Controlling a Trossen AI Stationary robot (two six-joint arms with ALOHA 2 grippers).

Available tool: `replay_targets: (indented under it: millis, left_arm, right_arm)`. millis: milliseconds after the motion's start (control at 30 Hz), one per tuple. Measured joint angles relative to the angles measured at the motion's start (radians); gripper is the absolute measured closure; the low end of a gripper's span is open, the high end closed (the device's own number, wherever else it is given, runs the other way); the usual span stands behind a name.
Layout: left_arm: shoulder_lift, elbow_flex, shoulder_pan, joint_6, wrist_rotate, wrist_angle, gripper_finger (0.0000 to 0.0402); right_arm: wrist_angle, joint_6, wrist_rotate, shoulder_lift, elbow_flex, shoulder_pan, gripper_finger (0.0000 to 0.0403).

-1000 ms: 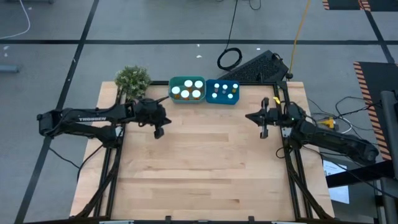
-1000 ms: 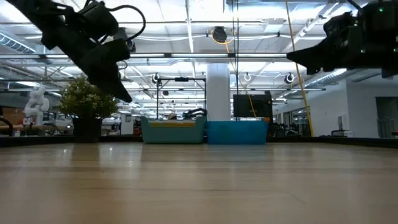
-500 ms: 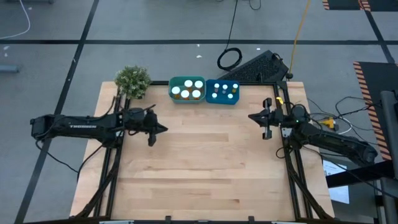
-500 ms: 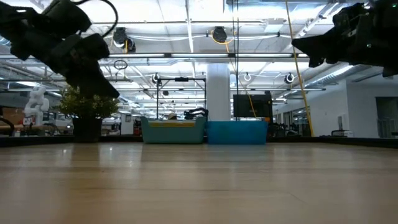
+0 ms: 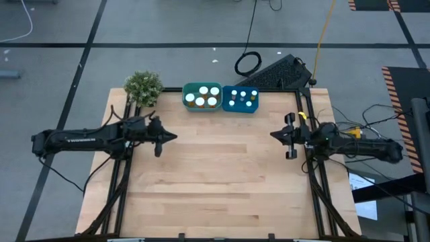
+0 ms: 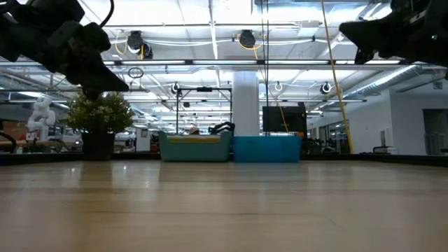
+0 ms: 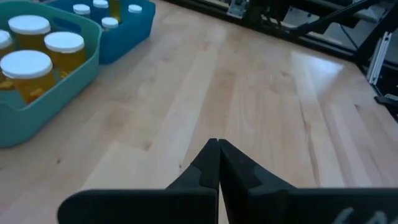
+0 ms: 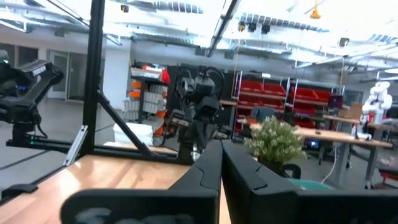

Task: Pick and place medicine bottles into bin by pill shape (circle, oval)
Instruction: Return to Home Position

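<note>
Fingers of the left gripper (image 7: 218,163) are pressed together with nothing between them, and the arm hangs over the left edge of the worktop (image 5: 222,181), above the wood. From these fingers the medicine bottles (image 5: 203,95) lie ahead and off to one side, at the far edge of the worktop, so the left arm is somewhat nearer to them than the right one. All bottles that can be seen stand upright, white caps up, inside the bins; no bottle is seen lying free on the wood.

Next comes a small potted plant (image 5: 143,87) at the far left corner. Beside it stands the teal bin (image 5: 185,101), which holds five of the wider bottles. Touching it on its right is the blue bin (image 5: 225,106), with several slimmer bottles (image 5: 242,97); their exact number is hard to tell. Pill shape cannot be read through the orange walls.

Over the right edge, the right gripper (image 8: 221,163) has its fingers also closed on nothing and waits well apart from both bins. The sorting looks finished.
</note>
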Motion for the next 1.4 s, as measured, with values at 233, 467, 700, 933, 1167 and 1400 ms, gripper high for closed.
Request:
replay_targets:
  millis: [233,467,700,933,1167,1400]
  left_arm:
    - [-0.022,0.000,0.000,0.000,0.000,0.000,0.0401]
    - [-0.022,0.000,0.000,-0.008,0.001,0.000,0.0401]
    - [-0.022,0.000,0.000,-0.011,0.002,0.002,0.0401]
    - [-0.022,0.000,0.000,-0.008,0.003,0.001,0.0401]
    - [-0.031,0.000,0.000,-0.003,0.088,0.009,0.0401]
    - [-0.131,0.001,-0.019,0.031,0.083,-0.087,0.0401]
  right_arm:
    - [-0.083,-0.031,0.079,-0.036,0.000,0.094,0.0403]
    - [-0.124,-0.035,0.103,-0.113,-0.001,0.126,0.0403]
    - [-0.271,-0.024,0.155,-0.252,-0.001,0.160,0.0403]
    - [-0.338,-0.044,0.155,-0.264,-0.001,0.166,0.0403]
    - [-0.428,-0.046,0.170,-0.263,-0.001,0.165,0.0403]
    - [-0.497,-0.037,0.229,-0.252,-0.001,0.164,0.0403]
